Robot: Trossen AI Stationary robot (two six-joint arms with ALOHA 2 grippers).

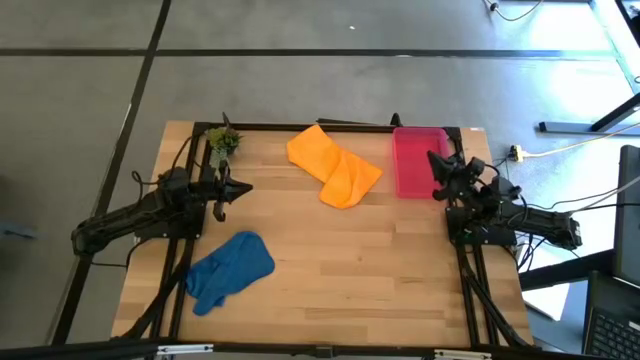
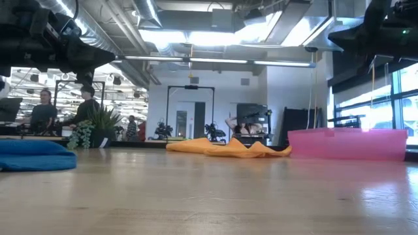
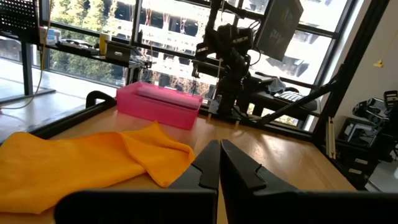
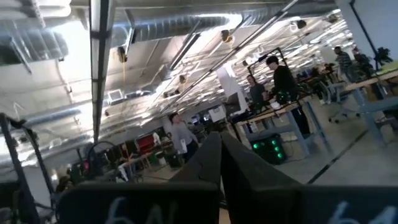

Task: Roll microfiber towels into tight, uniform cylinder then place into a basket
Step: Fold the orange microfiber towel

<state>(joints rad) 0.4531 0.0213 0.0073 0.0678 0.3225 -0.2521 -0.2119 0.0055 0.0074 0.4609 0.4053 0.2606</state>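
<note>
Orange towel [image 1: 335,168] beside pink basket [image 1: 417,163], blue towel [image 1: 229,268] apart, potted plant [image 1: 223,141], both end effectors closed, empty.

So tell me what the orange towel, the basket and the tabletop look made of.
Orange towel: soft matte cloth, lying in limp folds. Basket: likely plastic, pink, smooth rigid walls, slightly translucent in the low view. Tabletop: wood, pale jointed strips with a light sheen.
</note>
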